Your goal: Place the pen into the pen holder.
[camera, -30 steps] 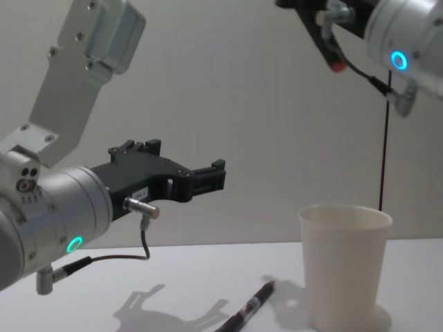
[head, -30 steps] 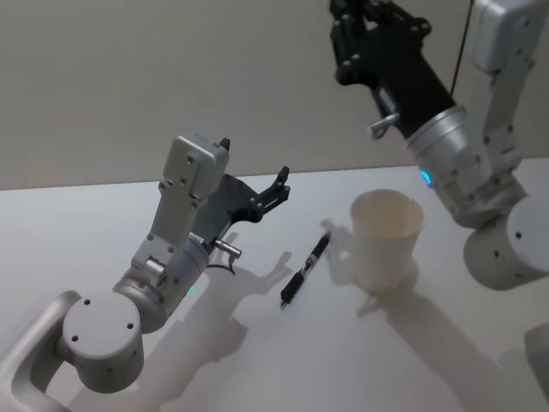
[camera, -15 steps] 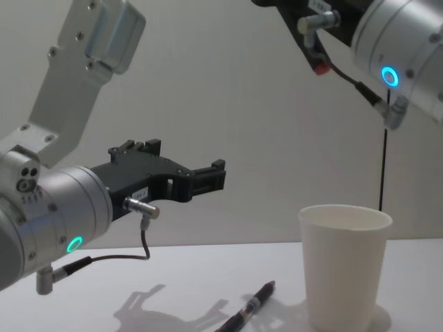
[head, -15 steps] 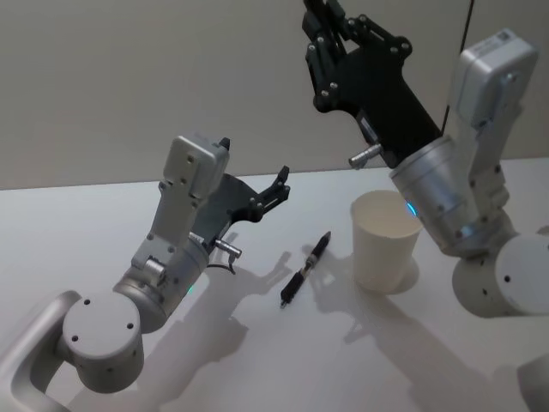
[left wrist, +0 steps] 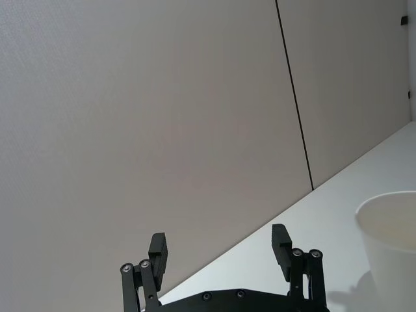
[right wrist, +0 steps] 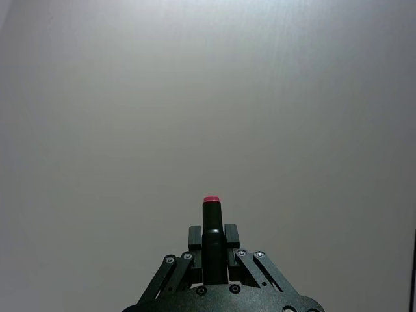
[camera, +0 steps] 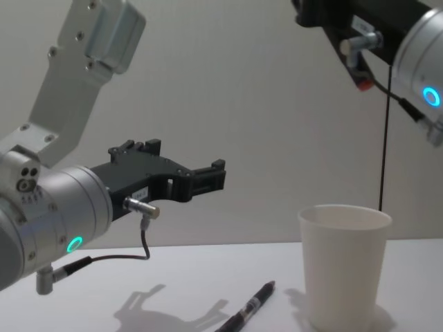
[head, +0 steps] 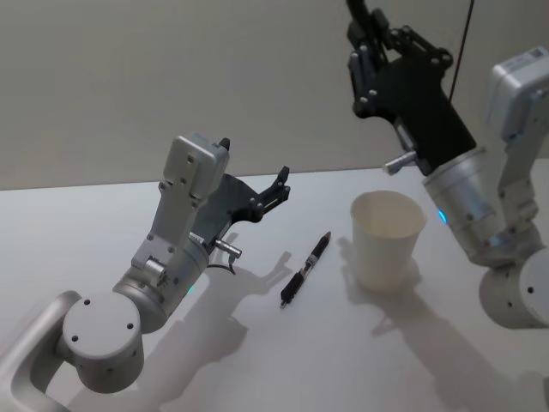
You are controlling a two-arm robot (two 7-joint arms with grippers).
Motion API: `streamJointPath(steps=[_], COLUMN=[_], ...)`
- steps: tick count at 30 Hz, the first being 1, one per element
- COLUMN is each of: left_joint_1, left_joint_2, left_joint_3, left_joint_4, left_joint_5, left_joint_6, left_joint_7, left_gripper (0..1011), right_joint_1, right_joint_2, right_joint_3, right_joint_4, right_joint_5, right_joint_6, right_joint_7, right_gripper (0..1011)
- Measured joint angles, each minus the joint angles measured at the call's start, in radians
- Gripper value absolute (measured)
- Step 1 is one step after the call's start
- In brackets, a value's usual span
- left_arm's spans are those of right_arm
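A black pen lies on the white table just left of the pen holder, a white paper cup standing upright. This pen is untouched. My right gripper is shut on a second black pen with a red end, held high in the air above and behind the cup; its red end also shows from the chest. My left gripper hovers open and empty left of the lying pen, well above the table.
The white table runs back to a plain grey wall. A thin dark seam runs down the wall behind the cup. The cup's rim shows beyond my left fingers.
My right arm swung left over the cup, then back to the right, still gripping its pen. The left arm, cup and lying pen have not moved.
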Motion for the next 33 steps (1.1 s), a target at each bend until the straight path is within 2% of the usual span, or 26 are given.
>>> streamJointPath(steps=[12, 33], left_joint_1=[0.0, 0.0], left_joint_2=[0.0, 0.0], left_joint_3=[0.0, 0.0], left_joint_4=[0.0, 0.0], left_joint_5=[0.0, 0.0], left_joint_6=[0.0, 0.0], left_joint_7=[0.0, 0.0], left_gripper=[1001, 1001], right_joint_1=[-0.013, -0.016], right_joint_2=[0.02, 0.015], right_joint_3=[0.023, 0.03], right_joint_4=[0.036, 0.133], right_joint_5=[-0.002, 0.002], right_joint_6=[-0.003, -0.012], right_joint_7=[-0.039, -0.055], right_gripper=[194, 195])
